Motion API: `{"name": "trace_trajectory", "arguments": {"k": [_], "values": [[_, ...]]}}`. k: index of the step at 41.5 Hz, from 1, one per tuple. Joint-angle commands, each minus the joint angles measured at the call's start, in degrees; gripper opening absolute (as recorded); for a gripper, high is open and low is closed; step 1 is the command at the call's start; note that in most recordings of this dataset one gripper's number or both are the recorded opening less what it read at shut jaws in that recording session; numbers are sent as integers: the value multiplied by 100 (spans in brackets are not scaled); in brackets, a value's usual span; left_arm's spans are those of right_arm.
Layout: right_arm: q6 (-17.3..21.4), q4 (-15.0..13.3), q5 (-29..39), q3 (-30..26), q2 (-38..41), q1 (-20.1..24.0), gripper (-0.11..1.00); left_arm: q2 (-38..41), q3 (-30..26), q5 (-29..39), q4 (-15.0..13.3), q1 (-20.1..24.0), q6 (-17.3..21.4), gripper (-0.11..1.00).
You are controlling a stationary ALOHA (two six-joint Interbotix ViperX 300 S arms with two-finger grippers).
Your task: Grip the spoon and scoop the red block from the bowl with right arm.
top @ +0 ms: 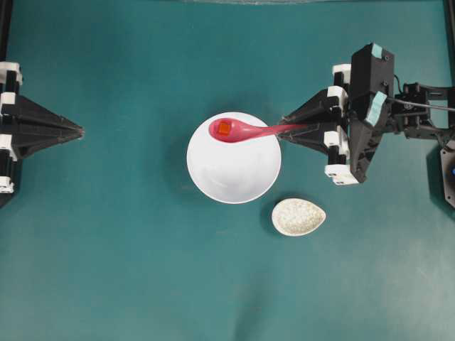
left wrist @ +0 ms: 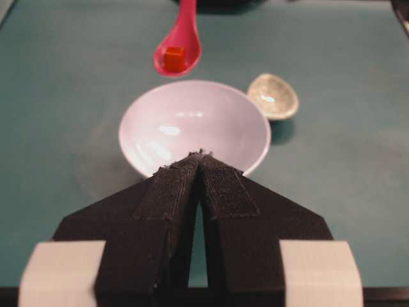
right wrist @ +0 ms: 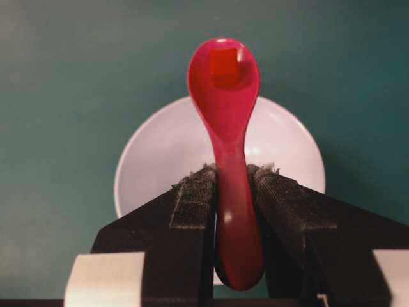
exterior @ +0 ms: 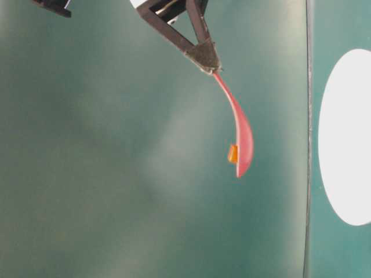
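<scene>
The spoon (right wrist: pixel 225 128) is clamped by its handle in the right tool (right wrist: pixel 231 185), scoop kept level above the bowl (top: pixel 234 170) so the red block (right wrist: pixel 223 64) stays cradled.

A teal table (top: pixel 106 249) carried a white bowl (top: pixel 234 170) near its middle, with a small speckled dish (top: pixel 298 217) lying just beside it.

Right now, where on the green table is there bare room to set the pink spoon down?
Bare green tabletop runs along the whole near edge below the large white bowl and the small speckled teardrop dish, and between the bowl and the left end effector. It is crowded where the right end effector holds the glossy pink spoon over the bowl.
</scene>
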Motion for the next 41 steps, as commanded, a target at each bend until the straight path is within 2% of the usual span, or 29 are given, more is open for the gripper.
{"name": "trace_trajectory", "arguments": {"k": [1, 41], "values": [[-9, 0, -26, -132, -88, 9, 24, 26, -132, -9, 9, 9, -9, 0], [-26, -26, 62, -123, -105, 0, 24, 105, -114, 44, 9, -97, 18, 0]]}}
